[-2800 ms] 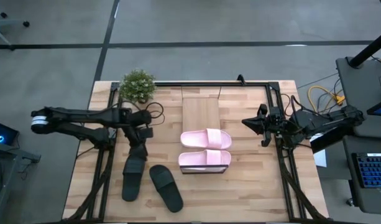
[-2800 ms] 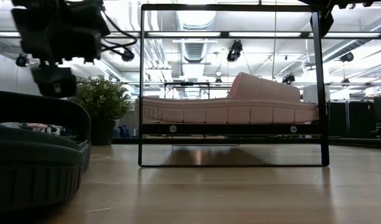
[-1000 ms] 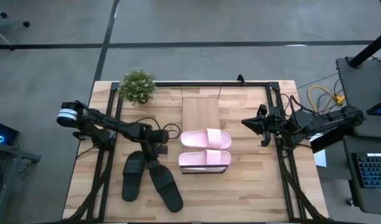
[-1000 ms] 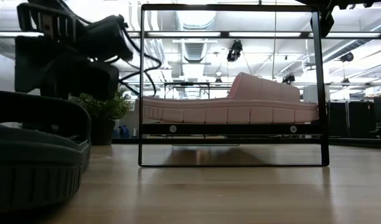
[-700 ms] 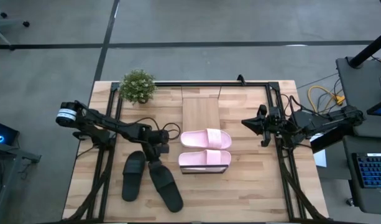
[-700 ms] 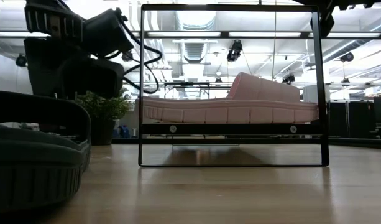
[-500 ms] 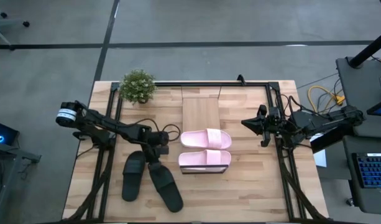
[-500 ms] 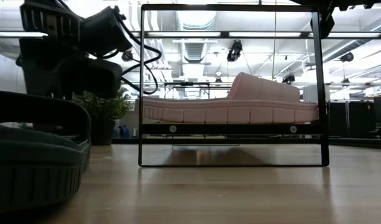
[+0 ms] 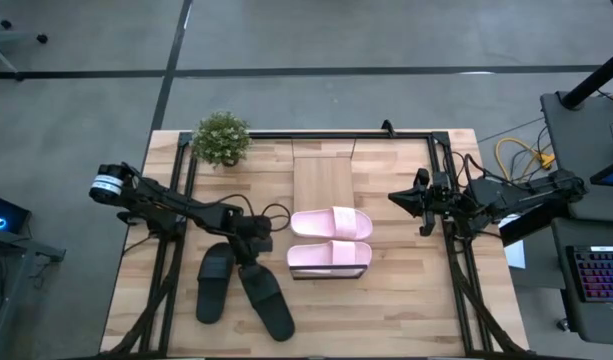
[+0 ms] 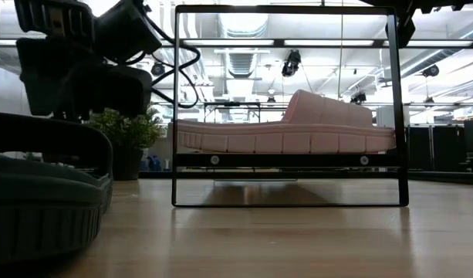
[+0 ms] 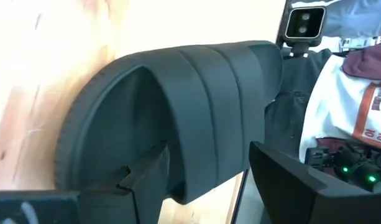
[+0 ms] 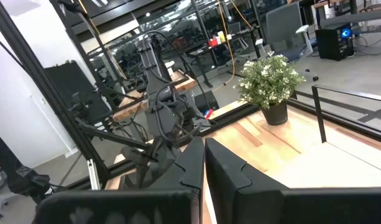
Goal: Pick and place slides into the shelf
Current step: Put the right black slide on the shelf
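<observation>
Beside the shelf (image 9: 322,180), left gripper (image 9: 254,252) fingers spread around black slide's (image 9: 266,301) strap, not clamped; shallow bite risks slipping. Right gripper (image 9: 398,196) idle beside shelf, fingers closed, empty.

Plank table (image 9: 386,300): plant (image 9: 222,138) at back-left corner, 2 black slides (image 9: 243,294) front-left, shelf (image 9: 323,180) mid w/ 2 pink slides (image 9: 330,238) on it.
</observation>
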Motion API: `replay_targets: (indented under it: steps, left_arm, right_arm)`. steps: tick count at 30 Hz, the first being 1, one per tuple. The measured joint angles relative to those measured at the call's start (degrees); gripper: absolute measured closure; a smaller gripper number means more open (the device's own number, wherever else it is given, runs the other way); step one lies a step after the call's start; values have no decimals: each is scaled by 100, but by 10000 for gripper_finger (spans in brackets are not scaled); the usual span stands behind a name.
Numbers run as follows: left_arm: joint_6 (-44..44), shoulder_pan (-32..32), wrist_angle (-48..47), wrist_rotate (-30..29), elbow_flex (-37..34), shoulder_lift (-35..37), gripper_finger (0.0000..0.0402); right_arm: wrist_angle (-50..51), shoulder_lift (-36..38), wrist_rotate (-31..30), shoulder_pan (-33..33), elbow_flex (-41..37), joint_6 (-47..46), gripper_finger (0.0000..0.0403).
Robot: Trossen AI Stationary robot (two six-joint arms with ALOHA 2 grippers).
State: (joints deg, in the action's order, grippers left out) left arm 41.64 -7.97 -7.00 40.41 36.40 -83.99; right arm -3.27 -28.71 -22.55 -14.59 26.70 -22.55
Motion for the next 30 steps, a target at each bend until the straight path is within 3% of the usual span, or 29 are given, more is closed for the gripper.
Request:
replay_targets:
  steps: [12, 21, 30]
  left_arm:
    - [49, -117, 158, -92, -18, -95, 194]
    - [160, -302, 613, 289, 36, -591, 194]
    - [108, -308, 653, 390, 30, -525, 196]
  right_arm:
    - [0, 0, 0, 0, 0, 2, 394]
    - [7, 2, 0, 0, 0, 2, 394]
    - [12, 7, 0, -1, 0, 4, 394]
